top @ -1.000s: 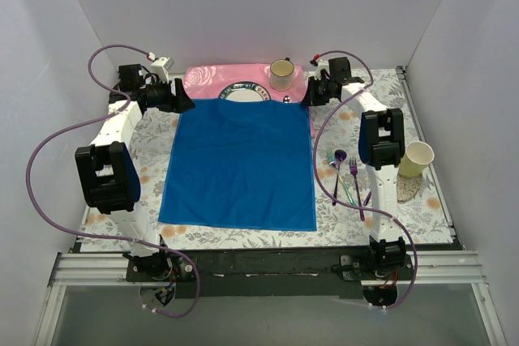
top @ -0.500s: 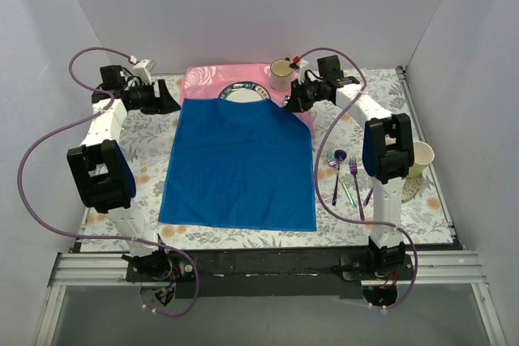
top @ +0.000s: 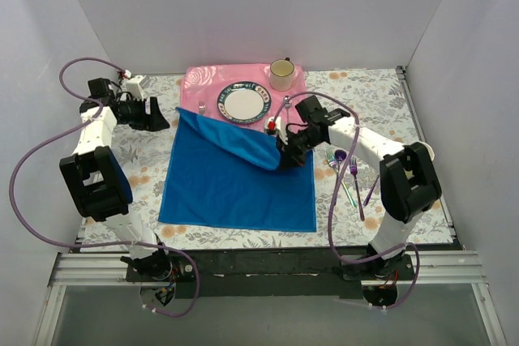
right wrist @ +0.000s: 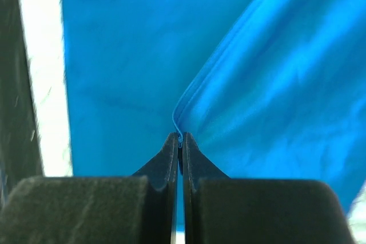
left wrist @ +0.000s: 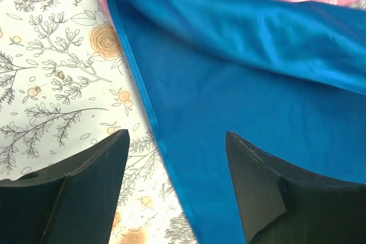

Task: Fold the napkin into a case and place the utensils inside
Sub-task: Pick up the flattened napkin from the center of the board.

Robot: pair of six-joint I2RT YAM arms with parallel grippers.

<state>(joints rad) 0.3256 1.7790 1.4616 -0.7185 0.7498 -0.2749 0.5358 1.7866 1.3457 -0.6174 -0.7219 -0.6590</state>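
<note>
My right gripper (right wrist: 179,141) is fully closed, its two fingers pinching a corner hem of the one bright royal-blue plain cloth napkin (top: 235,188). That corner is lifted and drawn over the napkin's own middle, so a diagonal fold runs from the gripper away to the cloth's far-left corner. The rest of the napkin lies flat below and to the near side of the gripper.

Just to the right of this gripper lie the slim iridescent purple-green utensils (top: 350,174). I can make out one spoon and one fork, plus thin pieces beside them that I cannot count for sure.

Beyond the gripper, on the far side, is one pink rose-patterned placemat (top: 199,83). It carries one round white plate with a dark rim (top: 243,103), one cream cup (top: 281,74), one plain silver fork (top: 202,107) and one plain silver spoon (top: 286,103).

My left gripper (left wrist: 176,138) stands wide open, holding nothing. It hovers just left of the napkin, both fingers over the floral table cover (left wrist: 51,55).
</note>
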